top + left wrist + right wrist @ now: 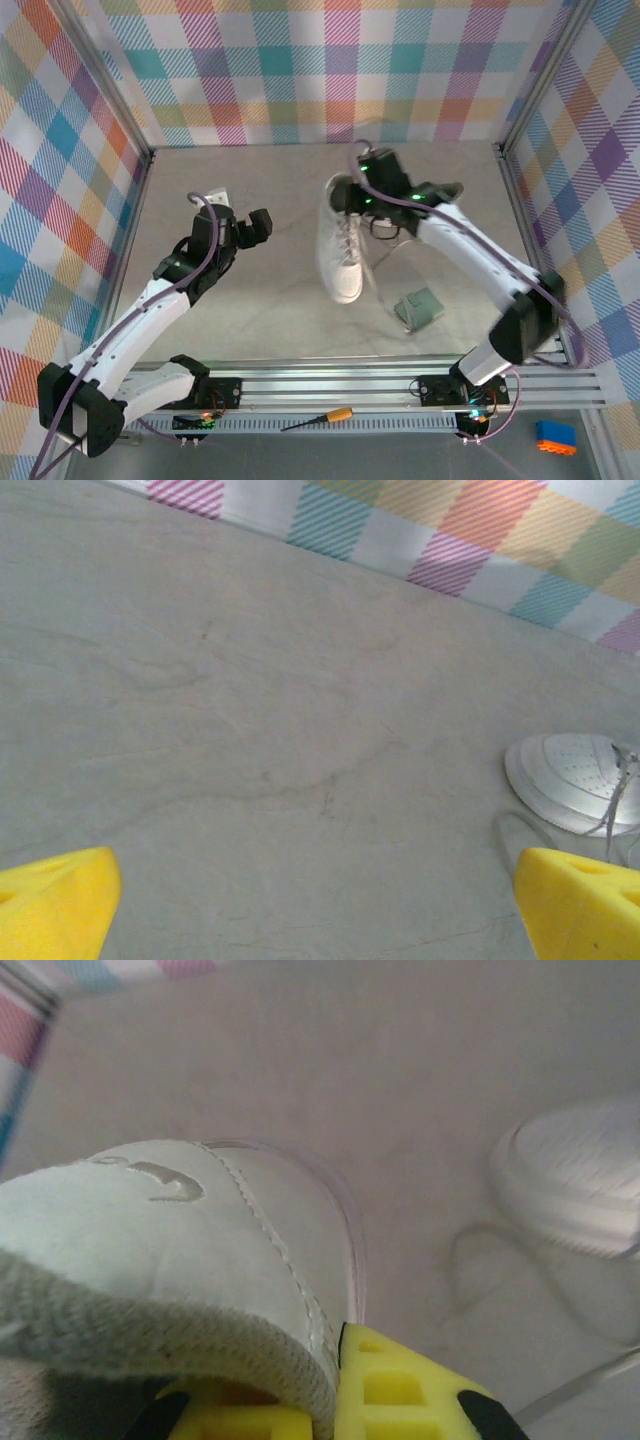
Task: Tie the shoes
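Top external view: one of the shoes is held up over the middle of the grey worktop (250, 330), with a white toe pointing to the near edge. The left gripper (258, 228) hangs left of them and well apart. Its yellow fingers (55, 900) are spread wide, with nothing between them. The right gripper (362, 195) is clamped on the grey-lined heel collar (150, 1340) of one shoe. The toe of the other (575, 1185) lies beyond it. A green pad (420, 308) sits towards the near right corner. A thin lace (617, 798) trails over a toe.
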